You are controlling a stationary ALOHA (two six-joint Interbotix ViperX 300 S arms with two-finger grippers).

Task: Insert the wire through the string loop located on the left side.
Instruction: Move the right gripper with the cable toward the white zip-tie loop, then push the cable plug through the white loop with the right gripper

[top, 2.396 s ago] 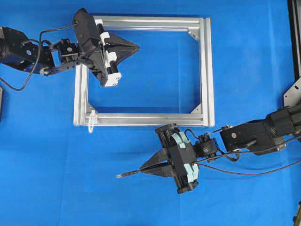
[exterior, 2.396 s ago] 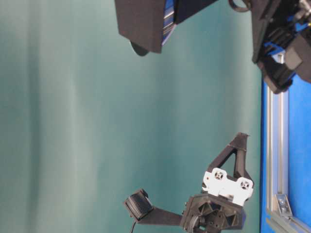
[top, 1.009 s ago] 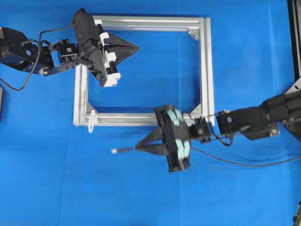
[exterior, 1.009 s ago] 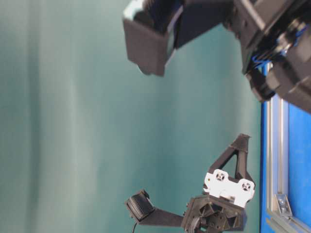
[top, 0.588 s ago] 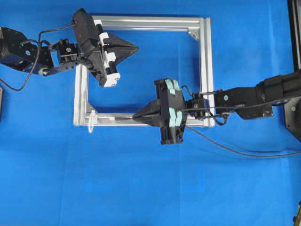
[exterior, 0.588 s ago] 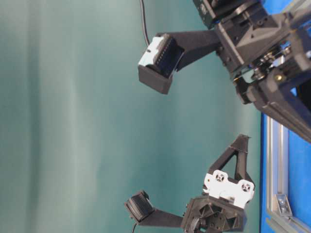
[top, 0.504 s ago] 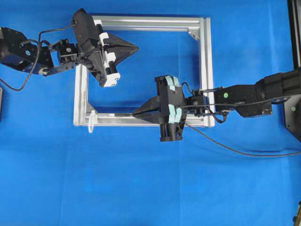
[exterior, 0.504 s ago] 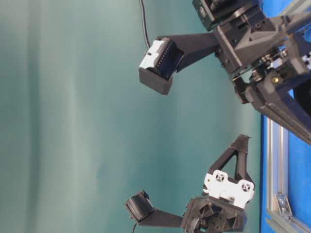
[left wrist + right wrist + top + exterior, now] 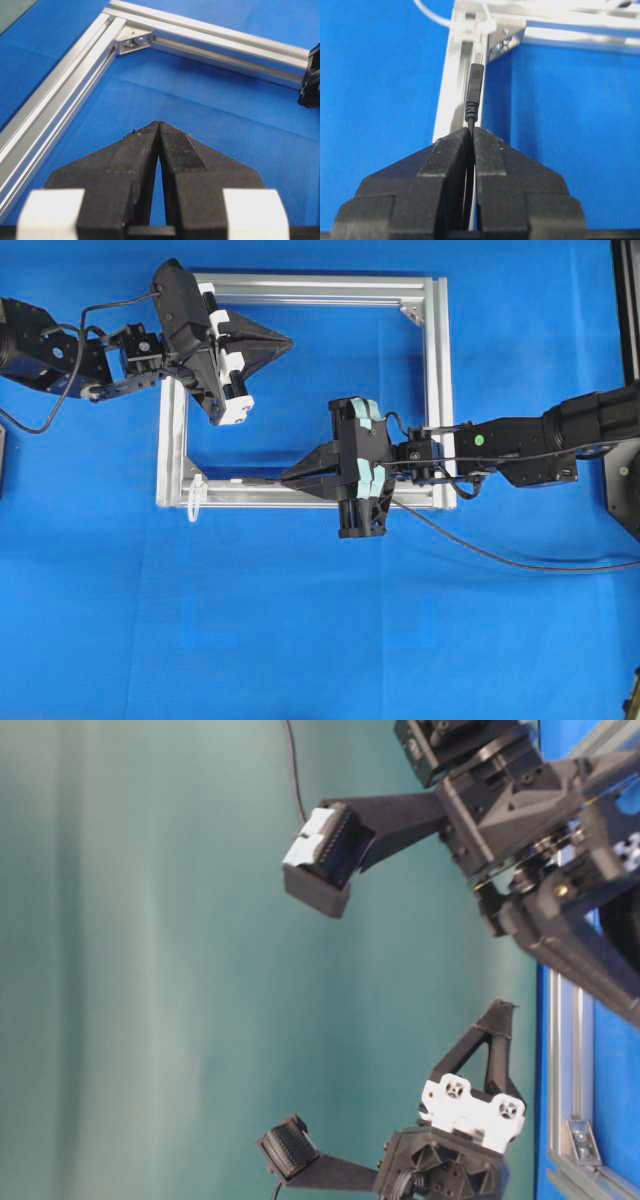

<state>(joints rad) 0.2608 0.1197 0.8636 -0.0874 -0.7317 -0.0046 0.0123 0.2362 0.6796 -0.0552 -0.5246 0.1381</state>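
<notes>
While the wire [image 9: 474,95] sticks out straight ahead of the right claw [image 9: 288,480], its small grey tip points at the string loop [image 9: 195,502], which hangs on the near-left corner of the silver frame [image 9: 438,390], a little way ahead of that tip. The right claw is pinched tight on the wire, with the rest of the black cable trailing back behind it along the arm. The left claw [image 9: 286,341] is squeezed closed too, but it holds nothing, and it hovers well away from the loop, over the far side of the frame.

I think a few things could go wrong. The loop is thin and floppy, and its opening seems to lie off to one side of the wire's path, so the tip could bump the frame rail or the white tie and bend away. The wire is soft, so a push could make it buckle.

The right wrist view shows the tip lined up over the rail, with the white tie just beyond it. The overhead view hides that tip against the shiny rail, but it shows both arms and the whole loop. The table-level view shows neither wire nor loop.
</notes>
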